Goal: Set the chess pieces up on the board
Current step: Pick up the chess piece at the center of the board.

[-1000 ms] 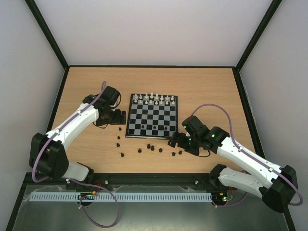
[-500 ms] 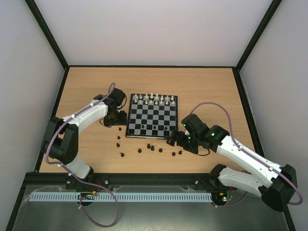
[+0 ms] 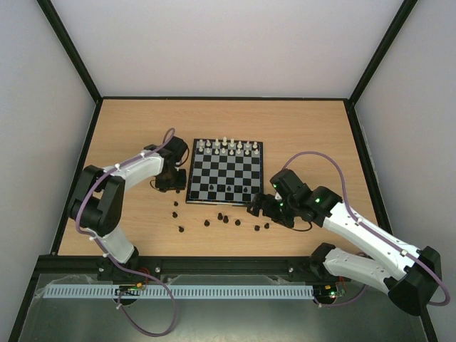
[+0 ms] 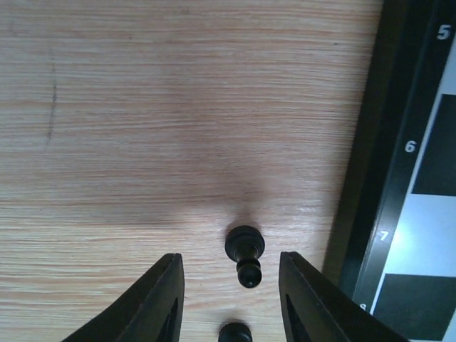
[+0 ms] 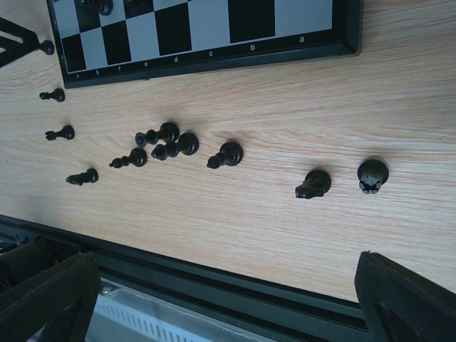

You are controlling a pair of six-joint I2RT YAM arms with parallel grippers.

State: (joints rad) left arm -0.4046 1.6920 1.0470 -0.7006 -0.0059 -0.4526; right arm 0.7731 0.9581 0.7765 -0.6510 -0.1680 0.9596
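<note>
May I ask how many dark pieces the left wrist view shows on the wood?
2: one piece between the left end effector fingers, another piece cut off at the bottom edge. Others may be hidden.

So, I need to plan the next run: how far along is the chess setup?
Done: white pieces stand in two rows along the board's far edge. In hand: the left gripper straddles a black pawn beside the board, not yet gripping; the right gripper hangs open over loose black pieces. Left: most of black sits off the board on the table; only a few stand on the board.
</note>
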